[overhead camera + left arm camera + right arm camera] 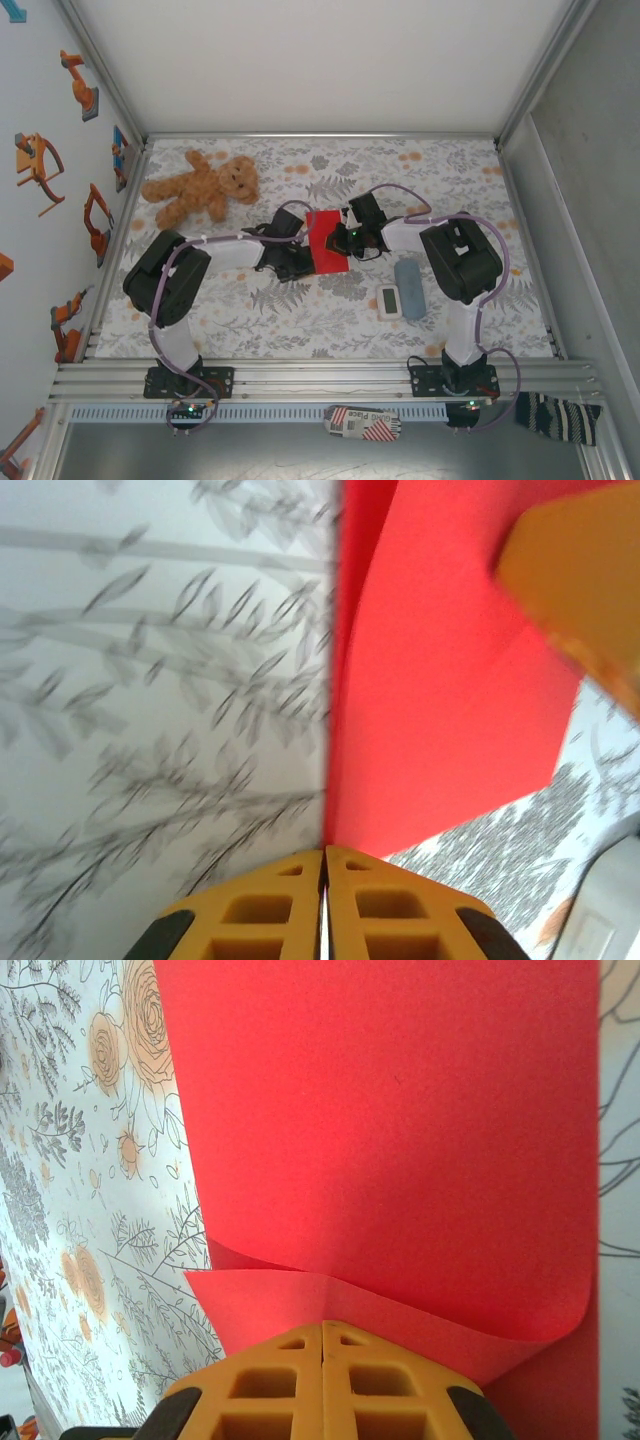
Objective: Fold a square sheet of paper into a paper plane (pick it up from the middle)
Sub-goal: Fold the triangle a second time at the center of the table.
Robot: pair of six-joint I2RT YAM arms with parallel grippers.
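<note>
- Found at centre of surface (pixel 300 320): the square sheet of paper (pixel 327 243), partly folded over, fold soft, no crisp crease yet.
- Approached at one edge by left gripper (pixel 324 865), slightly open; pinched at the fold by right gripper (pixel 322 1332), clenched.
- Could tear if pulled hard by right arm: thin paper w/ one hard grip.
- Could slip from a shallow pinch, so edges misaligned and crease crooked.
- Prob. springs open if let go before pressing flat.

floral tablecloth (pixel 300 322), white back wall (pixel 320 60), aluminium frame (pixel 320 376)
</note>
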